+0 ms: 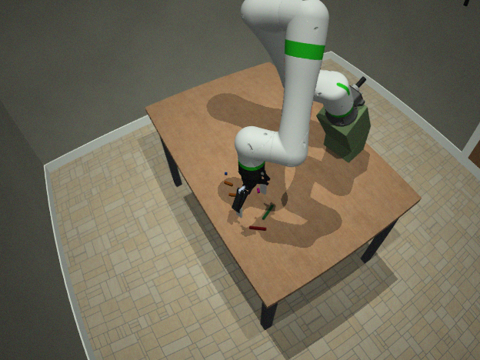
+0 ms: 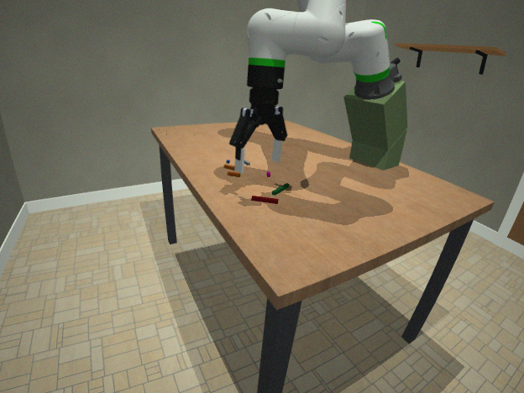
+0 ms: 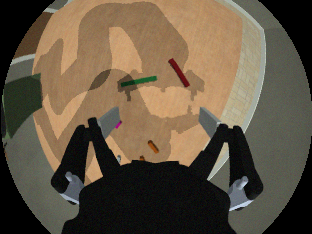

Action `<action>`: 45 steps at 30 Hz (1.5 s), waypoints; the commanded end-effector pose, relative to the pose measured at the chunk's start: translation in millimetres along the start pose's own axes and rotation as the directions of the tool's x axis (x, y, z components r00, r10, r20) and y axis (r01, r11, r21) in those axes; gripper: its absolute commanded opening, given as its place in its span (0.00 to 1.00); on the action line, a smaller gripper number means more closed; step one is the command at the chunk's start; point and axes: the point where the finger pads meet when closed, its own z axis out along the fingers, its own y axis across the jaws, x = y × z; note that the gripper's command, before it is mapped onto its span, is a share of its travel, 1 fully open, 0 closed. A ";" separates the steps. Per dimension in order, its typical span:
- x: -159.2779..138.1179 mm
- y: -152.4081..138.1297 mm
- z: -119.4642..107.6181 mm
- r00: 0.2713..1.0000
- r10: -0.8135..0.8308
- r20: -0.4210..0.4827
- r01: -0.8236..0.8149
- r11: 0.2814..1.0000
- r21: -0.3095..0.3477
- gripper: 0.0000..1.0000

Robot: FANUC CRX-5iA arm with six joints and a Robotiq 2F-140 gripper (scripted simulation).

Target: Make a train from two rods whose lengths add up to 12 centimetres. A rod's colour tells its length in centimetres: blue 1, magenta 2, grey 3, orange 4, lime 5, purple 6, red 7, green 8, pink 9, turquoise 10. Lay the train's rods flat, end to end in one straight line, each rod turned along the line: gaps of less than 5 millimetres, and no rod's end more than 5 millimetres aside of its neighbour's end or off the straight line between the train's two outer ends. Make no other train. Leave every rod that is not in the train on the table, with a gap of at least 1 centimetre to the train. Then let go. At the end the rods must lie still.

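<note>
Tool wide open, holds nothing, hangs over small rods on worktop. Green rod lies flat beside red rod; orange rods near one finger. Rods look light, stiff, thin. Pinch at middle, across long sides.

A bare test room set up like a small robot lab: plain grey walls, white skirting and a tiled floor in beige stone patterns. A wooden table on dark legs carries a white arm on a green pedestal. One wall shelf hangs on black brackets.
</note>
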 end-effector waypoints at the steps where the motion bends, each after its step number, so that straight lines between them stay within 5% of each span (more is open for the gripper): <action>1: -3.1 -2.3 0.0 0.986 -0.166 -0.019 0.166 0.986 0.003 1.00; 23: -12.9 -11.2 0.4 0.747 -0.664 -0.020 0.664 0.748 -0.008 1.00; 38: -20.8 -18.4 0.6 0.374 -0.927 -0.015 0.927 0.374 -0.017 1.00; 40: -20.8 -18.4 0.6 0.374 -0.927 -0.015 0.927 0.374 -0.017 1.00; 41: -22.1 -19.7 0.6 0.297 -0.955 -0.014 0.955 0.297 -0.018 1.00; 45: -23.8 -21.3 0.7 0.201 -0.979 -0.012 0.979 0.201 -0.019 1.00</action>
